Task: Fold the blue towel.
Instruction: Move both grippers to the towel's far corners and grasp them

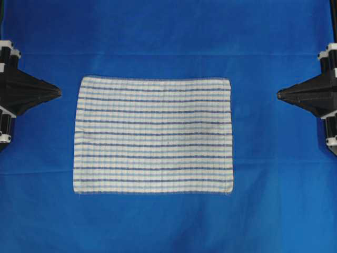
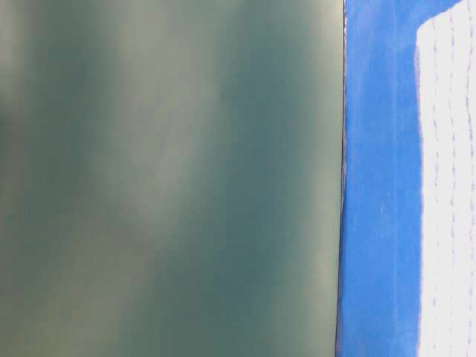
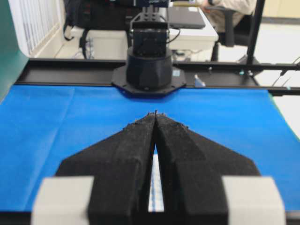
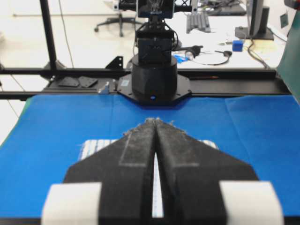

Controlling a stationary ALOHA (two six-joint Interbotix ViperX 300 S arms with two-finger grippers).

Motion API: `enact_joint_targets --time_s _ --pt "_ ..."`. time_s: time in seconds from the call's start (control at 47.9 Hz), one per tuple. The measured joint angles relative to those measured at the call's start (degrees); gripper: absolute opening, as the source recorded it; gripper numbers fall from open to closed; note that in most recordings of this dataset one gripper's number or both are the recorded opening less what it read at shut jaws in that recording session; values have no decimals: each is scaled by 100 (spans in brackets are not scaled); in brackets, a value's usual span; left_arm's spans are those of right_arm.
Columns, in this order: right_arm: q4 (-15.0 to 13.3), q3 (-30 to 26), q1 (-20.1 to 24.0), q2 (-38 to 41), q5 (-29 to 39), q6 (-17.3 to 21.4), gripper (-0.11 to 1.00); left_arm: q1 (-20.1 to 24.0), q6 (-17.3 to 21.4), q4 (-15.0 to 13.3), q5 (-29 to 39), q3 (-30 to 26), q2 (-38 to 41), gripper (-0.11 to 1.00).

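While the rectangular white woven towel with thin dark-blue and pale-blue stripes (image 1: 153, 135) lies flat and unfolded in the middle of the plain solid-blue table covering (image 1: 168, 31), both arms sit back at the sides, well apart from it. The black left gripper (image 1: 59, 92) has its fingertips pressed together and holds nothing. The black right gripper (image 1: 279, 95) is likewise closed and empty, pointing toward the towel's right edge.
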Motion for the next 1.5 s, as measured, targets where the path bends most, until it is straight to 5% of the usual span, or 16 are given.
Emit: enact_joint_targets --time_s 0.251,0.69,0.773,0.961,1.066,1.504 --pt "18 -123 -88 369 272 88 0 53 -35 -132 360 0 88 0" --pt "35 -158 -1143 1758 606 571 1 729 -123 -158 334 255 1020 1" --pt "44 -237 -1327 2215 694 571 7 817 -132 -167 229 360 1274 10" --pt "44 -448 -1529 3287 738 571 57 1143 -141 -185 -62 510 2145 60" --pt "44 -571 -1635 3814 729 571 55 1406 -141 -193 -141 519 2698 85" --pt "44 -888 -2101 5432 264 571 53 2180 -149 -202 -782 457 4430 86"
